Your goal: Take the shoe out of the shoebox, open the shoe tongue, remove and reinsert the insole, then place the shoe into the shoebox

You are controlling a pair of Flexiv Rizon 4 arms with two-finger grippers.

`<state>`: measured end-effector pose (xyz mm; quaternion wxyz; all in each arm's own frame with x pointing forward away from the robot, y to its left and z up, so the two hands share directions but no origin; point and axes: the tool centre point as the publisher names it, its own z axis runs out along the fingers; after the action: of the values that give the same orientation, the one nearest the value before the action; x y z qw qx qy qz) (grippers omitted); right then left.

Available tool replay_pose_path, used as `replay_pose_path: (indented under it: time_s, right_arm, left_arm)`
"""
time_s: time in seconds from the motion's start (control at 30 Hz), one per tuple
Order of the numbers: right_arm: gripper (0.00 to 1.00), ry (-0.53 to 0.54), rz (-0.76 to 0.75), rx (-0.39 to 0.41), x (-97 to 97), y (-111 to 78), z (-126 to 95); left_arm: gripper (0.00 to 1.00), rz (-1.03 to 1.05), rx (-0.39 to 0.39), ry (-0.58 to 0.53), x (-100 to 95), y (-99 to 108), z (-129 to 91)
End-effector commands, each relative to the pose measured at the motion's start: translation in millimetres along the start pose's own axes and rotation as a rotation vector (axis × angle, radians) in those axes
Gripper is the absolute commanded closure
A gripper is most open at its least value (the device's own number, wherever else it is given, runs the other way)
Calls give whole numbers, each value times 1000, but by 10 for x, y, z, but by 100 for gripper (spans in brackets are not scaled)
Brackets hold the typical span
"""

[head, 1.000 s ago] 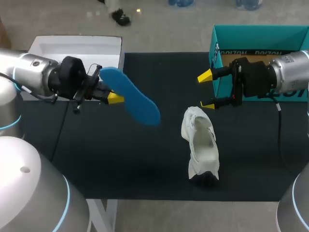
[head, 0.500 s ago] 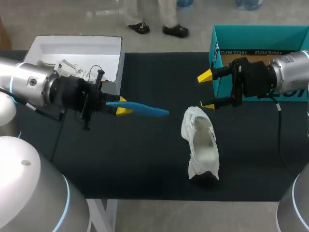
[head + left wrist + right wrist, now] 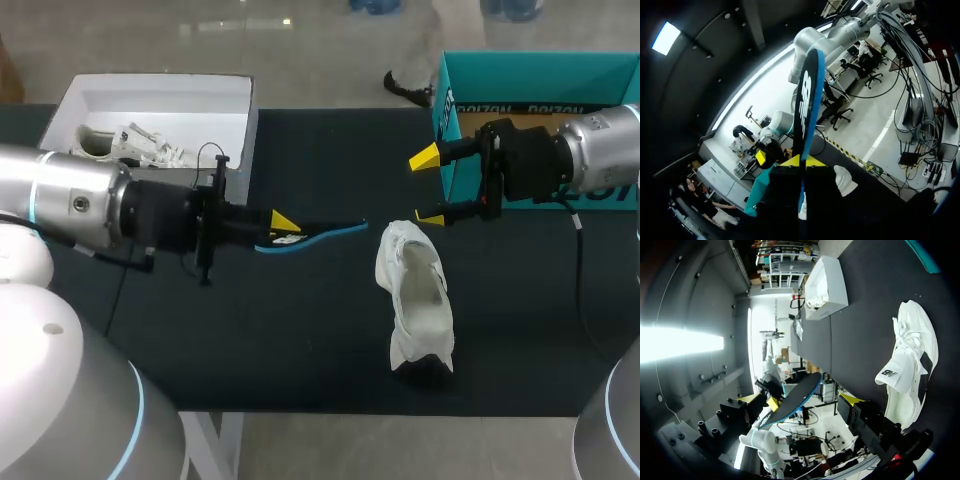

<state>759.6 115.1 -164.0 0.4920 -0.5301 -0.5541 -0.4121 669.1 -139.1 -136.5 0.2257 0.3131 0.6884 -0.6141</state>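
A black table [image 3: 300, 340] fills the middle of the frame. At upper right stands a teal shoebox [image 3: 540, 75] with white lettering on its side, and at upper left a white box [image 3: 230, 100]. The white shoe [image 3: 415, 300] lies right of centre, with a dark logo on its tongue. The left gripper [image 3: 284, 229] is clamped on the blue insole [image 3: 335, 232], held edge-on left of the shoe, a white logo on its dark face. The right gripper [image 3: 429, 188] sits just above the shoe in the frame, fingers apart
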Motion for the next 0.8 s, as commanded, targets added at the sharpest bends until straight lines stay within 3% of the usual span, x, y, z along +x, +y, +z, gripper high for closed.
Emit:
replay_pose_path:
  time_s: [0.03, 0.5, 0.8]
  right_arm:
    - [0, 0, 0, -2, -1, -6, 9]
    - [0, 0, 0, -2, -1, -6, 9]
    - [0, 0, 0, -2, -1, -6, 9]
  left_arm:
    - [100, 7, 0, 7, -54, 82, 246]
    - [100, 166, -35, 85, -326, 15, 790]
    - [100, 183, -94, 117, -285, 249, 1111]
